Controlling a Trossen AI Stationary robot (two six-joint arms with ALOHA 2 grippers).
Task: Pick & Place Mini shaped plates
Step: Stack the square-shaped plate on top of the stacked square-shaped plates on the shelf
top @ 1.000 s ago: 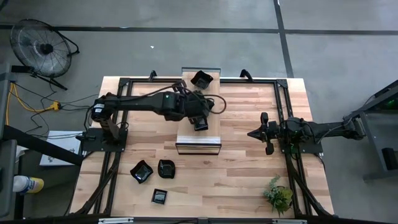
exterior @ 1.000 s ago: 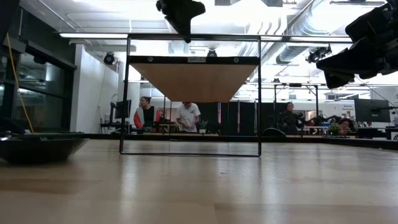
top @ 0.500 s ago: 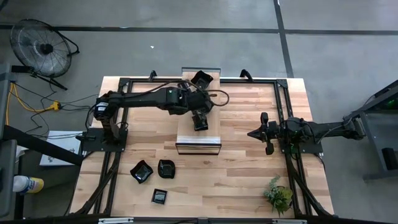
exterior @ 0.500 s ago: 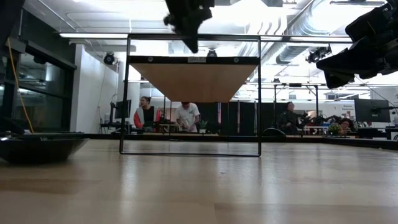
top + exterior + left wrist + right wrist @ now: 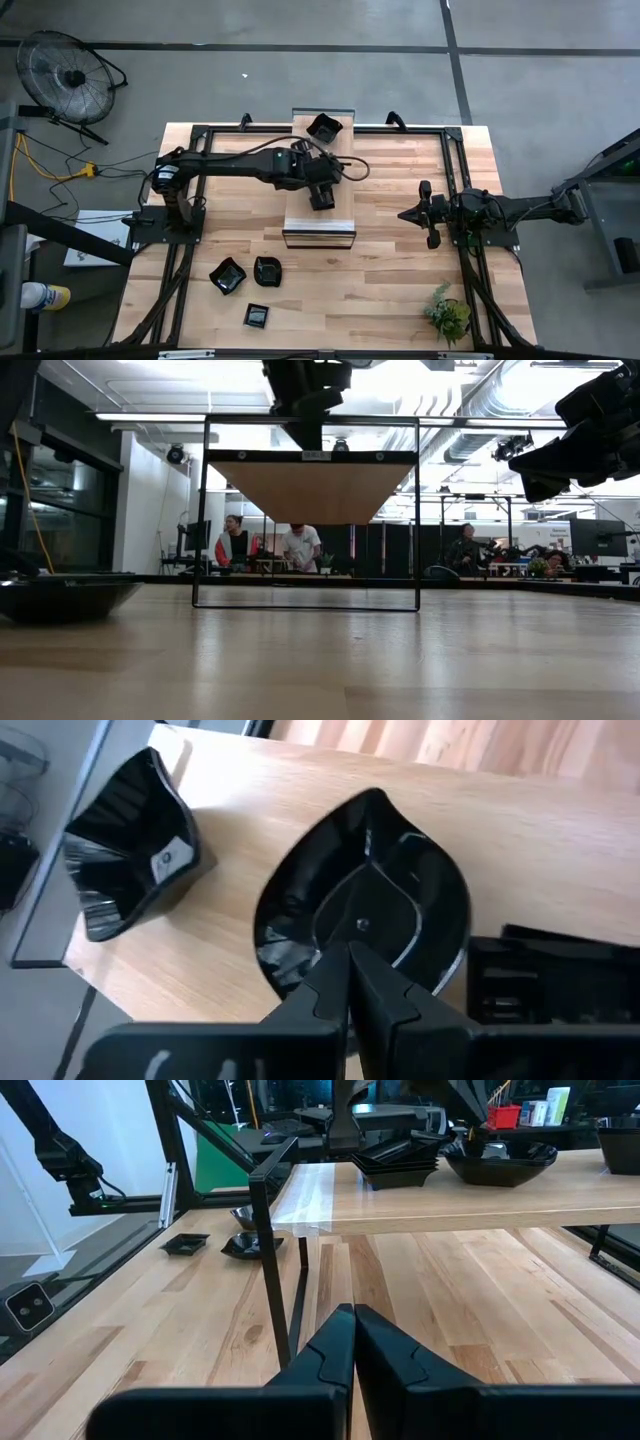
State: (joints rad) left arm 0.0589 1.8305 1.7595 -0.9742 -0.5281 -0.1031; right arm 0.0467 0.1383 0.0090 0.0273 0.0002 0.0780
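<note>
**Empty gripper over a crowded shelf**

The wooden table (image 5: 400,290) carries a raised shelf (image 5: 300,215) at its centre, reaching toward 12 o'clock. The left arm stretches across to it, and the left gripper (image 5: 320,198) hangs over the middle of the shelf. Its fingers are almost together. As far as I can see, they hold nothing above a leaf plate (image 5: 400,890), which sits on the shelf top. The right arm waits at 3 o'clock, and the right gripper (image 5: 405,214) is closed on nothing.

The risk, I think, is in the coming down. The plate stands loose on the shelf, so it may tip or slide if the gripper touches it. A scalloped plate (image 5: 323,126) stands near at 12 o'clock, and a stack of plates (image 5: 395,1165) is also on the shelf. A careless move could push either one toward the edge.

The top camera hides the plate under the gripper, and only the left wrist camera shows its leaf form. The stack appears clearly in the right wrist camera alone. Three loose plates (image 5: 228,276) lie at 7 o'clock, seen best from above.
</note>
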